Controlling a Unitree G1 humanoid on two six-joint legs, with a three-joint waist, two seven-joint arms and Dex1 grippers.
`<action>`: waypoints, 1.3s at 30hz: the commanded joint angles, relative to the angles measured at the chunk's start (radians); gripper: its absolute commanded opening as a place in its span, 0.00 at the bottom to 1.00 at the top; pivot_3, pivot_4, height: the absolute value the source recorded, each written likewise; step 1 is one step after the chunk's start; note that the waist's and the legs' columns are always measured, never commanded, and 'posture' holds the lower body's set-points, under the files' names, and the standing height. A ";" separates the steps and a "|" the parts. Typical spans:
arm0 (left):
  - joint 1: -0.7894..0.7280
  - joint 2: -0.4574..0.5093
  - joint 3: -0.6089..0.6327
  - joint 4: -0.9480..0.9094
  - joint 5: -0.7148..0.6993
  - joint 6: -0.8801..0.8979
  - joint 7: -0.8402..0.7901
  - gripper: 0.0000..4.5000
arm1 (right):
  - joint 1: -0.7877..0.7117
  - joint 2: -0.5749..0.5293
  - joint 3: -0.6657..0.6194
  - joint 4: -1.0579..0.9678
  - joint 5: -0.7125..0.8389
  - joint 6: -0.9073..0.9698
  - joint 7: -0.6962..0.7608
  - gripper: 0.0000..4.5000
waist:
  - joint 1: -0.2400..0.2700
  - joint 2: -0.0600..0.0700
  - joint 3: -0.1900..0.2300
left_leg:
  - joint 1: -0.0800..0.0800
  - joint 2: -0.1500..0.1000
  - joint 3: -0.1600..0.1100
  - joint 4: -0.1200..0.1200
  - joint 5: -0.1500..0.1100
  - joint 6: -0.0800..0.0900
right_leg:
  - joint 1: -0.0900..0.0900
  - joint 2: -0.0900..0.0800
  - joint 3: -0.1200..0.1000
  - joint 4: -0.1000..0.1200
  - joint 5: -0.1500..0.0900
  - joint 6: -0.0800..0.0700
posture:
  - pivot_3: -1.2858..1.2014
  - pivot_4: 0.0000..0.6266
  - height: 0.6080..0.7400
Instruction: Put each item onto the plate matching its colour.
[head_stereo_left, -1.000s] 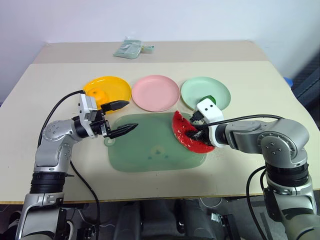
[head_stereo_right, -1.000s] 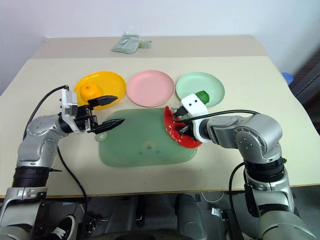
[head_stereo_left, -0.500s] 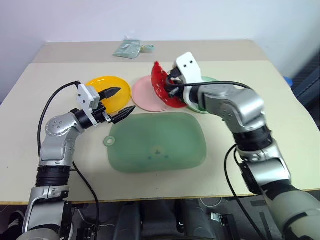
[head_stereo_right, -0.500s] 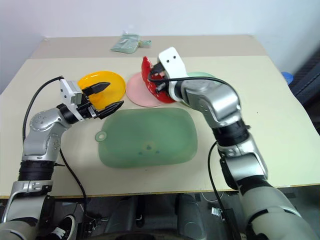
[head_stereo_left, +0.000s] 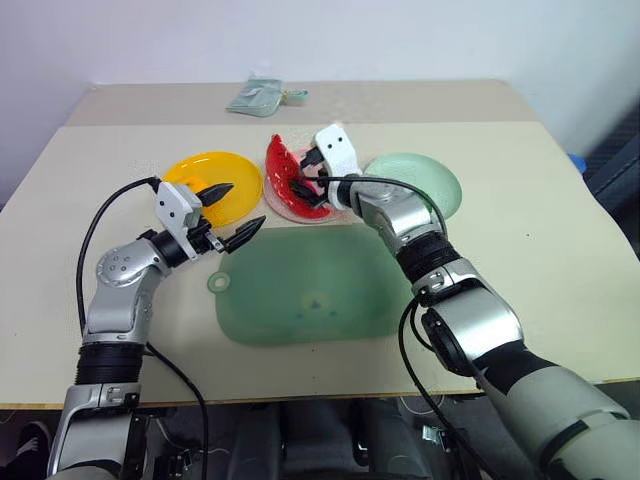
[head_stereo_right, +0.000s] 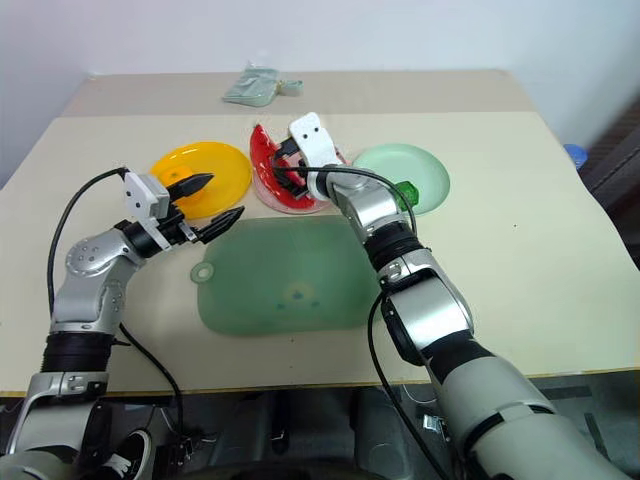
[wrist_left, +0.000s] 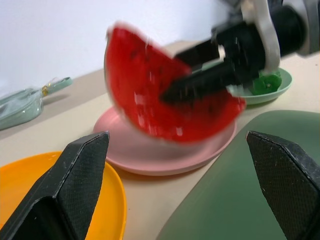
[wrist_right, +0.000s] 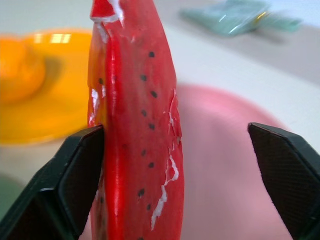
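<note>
The big green mat (head_stereo_left: 310, 290) lies nearest on the table (head_stereo_left: 520, 270). It has nothing on it, so there is lots of free room there. Both arms reach in across the table's near edge.

Just past the mat's left corner hangs the left gripper (head_stereo_left: 232, 212). Its two fingers are spread wide and hold nothing. It sits between the mat and the yellow plate (head_stereo_left: 240, 172).

Behind the mat, three plates stand in a row. The yellow plate is on the left, the pink plate (wrist_left: 170, 155) in the middle and the green plate (head_stereo_left: 425, 180) on the right. They are close together with small gaps.

The right gripper (head_stereo_left: 303, 178) reaches over the pink plate. The right wrist view shows its fingers far apart. The watermelon slice (head_stereo_left: 283, 175) is right beside one finger, with a big gap to the other. That view shows the slice by its thin side, and also the orange fruit (wrist_right: 17, 67) on the yellow plate.

The left wrist view shows the slice's wide red face instead, with a black finger across it. The slice stands up on edge over the pink plate. I cannot tell if it touches the plate. From the head, its long way runs near to far, and its round edge faces the yellow plate.

The bumpy green lump (head_stereo_right: 405, 192) sits on the green plate.

Far back lies a small pale pouch (head_stereo_left: 258, 97).
</note>
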 joint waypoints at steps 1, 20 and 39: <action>-0.003 0.018 0.028 -0.022 -0.025 -0.030 -0.024 1.00 | 0.009 -0.010 -0.115 -0.144 0.091 -0.013 0.039 0.96 | 0.000 0.000 0.000 | 0.000 0.000 0.000 0.000 0.000 0.000 | 0.000 0.000 0.000 0.000 0.000 0.000 | 0.52 0.24 1.00; -0.036 0.006 0.013 -0.009 -0.032 -0.033 -0.043 1.00 | 0.042 -0.013 0.022 -0.123 -0.173 -0.073 0.002 0.96 | -0.022 0.000 0.000 | 0.000 0.000 0.000 -0.001 0.000 0.000 | 0.000 -0.001 0.000 0.000 0.000 0.000 | 0.52 0.24 1.00; -0.025 0.155 0.108 0.043 -0.200 0.018 -0.326 1.00 | 0.540 -0.340 -0.161 -0.958 0.215 -0.013 0.505 0.96 | 0.003 0.000 0.000 | 0.001 0.000 0.000 0.000 0.000 0.000 | 0.000 0.000 0.000 0.000 0.000 0.000 | 0.52 0.24 1.00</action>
